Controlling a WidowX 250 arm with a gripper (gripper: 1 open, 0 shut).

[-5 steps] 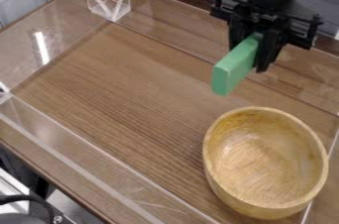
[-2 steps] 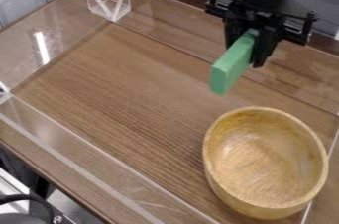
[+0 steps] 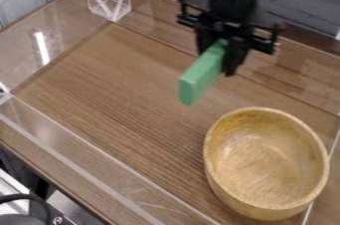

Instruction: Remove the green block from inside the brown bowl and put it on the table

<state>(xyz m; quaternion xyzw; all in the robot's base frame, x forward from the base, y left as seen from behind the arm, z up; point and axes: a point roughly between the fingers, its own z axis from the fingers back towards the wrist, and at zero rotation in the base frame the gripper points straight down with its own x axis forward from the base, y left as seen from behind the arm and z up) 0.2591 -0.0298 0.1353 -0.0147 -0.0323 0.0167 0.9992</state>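
Item — green block [image 3: 201, 76]: pinched at its upper end by the gripper [image 3: 229, 52], whose fingers are clamped on it; it hangs tilted above the bare desk [image 3: 106, 90], clear of the brown bowl [image 3: 265, 163], which sits empty by the desk's near right corner. Change you should note — against the earlier frame, arm and block have shifted left, away from the bowl and toward the desk's middle. Removal looks done; only lowering and release seem left.
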